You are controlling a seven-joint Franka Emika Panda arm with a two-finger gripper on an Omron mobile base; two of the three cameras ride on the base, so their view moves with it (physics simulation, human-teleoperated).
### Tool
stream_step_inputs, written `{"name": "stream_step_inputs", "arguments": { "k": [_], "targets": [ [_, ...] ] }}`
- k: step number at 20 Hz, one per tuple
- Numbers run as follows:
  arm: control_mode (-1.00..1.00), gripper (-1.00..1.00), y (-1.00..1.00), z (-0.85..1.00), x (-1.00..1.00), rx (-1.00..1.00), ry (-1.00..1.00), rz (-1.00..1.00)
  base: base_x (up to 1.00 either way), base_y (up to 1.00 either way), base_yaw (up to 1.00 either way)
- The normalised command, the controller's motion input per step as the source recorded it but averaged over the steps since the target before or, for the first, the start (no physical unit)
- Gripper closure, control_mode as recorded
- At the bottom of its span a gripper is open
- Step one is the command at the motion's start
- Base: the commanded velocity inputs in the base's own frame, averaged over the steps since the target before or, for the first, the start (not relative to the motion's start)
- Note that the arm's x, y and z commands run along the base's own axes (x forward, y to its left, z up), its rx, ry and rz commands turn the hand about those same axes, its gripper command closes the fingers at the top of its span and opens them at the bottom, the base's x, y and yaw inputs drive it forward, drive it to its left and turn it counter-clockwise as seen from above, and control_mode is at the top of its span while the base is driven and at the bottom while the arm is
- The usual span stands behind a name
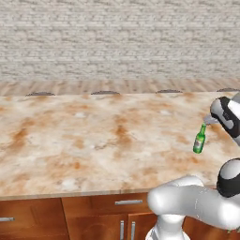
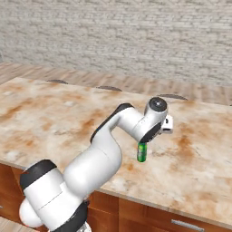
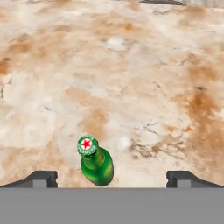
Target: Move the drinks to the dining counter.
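One of the drinks, a slim green bottle (image 1: pixel 199 139) (image 2: pixel 142 152) with a red-star cap (image 3: pixel 88 145), stands upright on the dining counter (image 1: pixel 93 140) (image 2: pixel 54 113) (image 3: pixel 131 65), a beige top with rust-orange marbling. My gripper (image 1: pixel 209 120) (image 2: pixel 166 124) (image 3: pixel 112 179) hovers just above it and is open. In the hand view the two fingertips (image 3: pixel 43 178) stand wide apart. The bottle sits low between them, nearer the left one, and touches neither. Nothing is held.
Brown wood cabinets with silver bar handles (image 1: pixel 128 202) run under the counter's near edge. Dark rounded stool tops (image 1: pixel 105 92) show past the far edge, with wood floor and a grey brick wall (image 1: pixel 117 37) behind. My white arm (image 2: pixel 104 149) reaches across the counter's near part.
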Motion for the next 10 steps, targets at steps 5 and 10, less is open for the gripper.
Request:
{"name": "stream_step_inputs", "arguments": {
  "k": [5,10],
  "targets": [
    [-1.0,-1.0,0.64,0.32,-0.34,-0.08,0.1,-0.38,0.0,0.0,0.0],
    [-1.0,-1.0,0.5,0.33,-0.31,-0.03,0.01,-0.37,0.0,0.0,0.0]
  ]
}}
